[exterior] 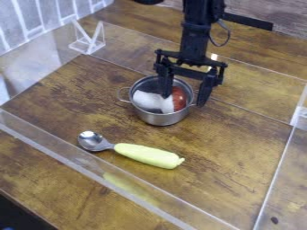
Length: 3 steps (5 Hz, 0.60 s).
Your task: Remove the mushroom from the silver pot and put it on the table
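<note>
**Mushroom lying in the pot, pincer spread above it**

Across the whole scene, a dark brown wooden plank table (pixel 228 157) with visible grain is stretching out, edged by clear acrylic walls (pixel 72 148). Above its middle, a black robot arm (pixel 198 22) is reaching down from the top edge, and its black gripper (pixel 184 85) is hanging with both fingers spread wide, released and grasping nothing. One finger is standing over the pot's middle, the other at its right rim. Below it, a small round shiny steel pot (pixel 153 112) with little loop handles is sitting on the planks. Nearer the front, well apart from the pot, a metal spoon with a yellow handle (pixel 132 150) is lying flat. Inside the pot, a small toy mushroom (pixel 162 96) with a thick white stem and red-brown cap is lying on its side.
</note>
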Tool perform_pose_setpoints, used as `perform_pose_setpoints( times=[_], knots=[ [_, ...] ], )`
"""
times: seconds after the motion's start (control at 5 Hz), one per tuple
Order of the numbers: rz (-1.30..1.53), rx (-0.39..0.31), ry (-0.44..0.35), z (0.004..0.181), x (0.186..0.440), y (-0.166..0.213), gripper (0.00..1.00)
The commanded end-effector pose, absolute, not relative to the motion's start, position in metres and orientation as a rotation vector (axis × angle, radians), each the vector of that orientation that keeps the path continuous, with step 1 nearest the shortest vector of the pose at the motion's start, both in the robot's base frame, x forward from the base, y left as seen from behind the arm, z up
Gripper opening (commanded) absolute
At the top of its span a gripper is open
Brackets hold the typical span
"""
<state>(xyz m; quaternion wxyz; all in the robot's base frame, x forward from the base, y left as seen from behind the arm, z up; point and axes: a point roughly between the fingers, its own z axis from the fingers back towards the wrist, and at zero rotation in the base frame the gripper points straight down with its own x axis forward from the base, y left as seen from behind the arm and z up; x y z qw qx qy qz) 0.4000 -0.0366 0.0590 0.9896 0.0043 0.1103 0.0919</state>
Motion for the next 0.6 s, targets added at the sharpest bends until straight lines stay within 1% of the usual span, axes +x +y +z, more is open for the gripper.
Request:
perform_pose_setpoints(
  times=[0.0, 0.2, 0.4],
  knots=[
    [0.179, -0.009, 0.120, 0.095, 0.400, -0.036, 0.00],
    [0.217, -0.018, 0.119, 0.100, 0.393, -0.031, 0.00],
    [0.258, -0.038, 0.117, 0.108, 0.386, -0.022, 1.00]
  ],
)
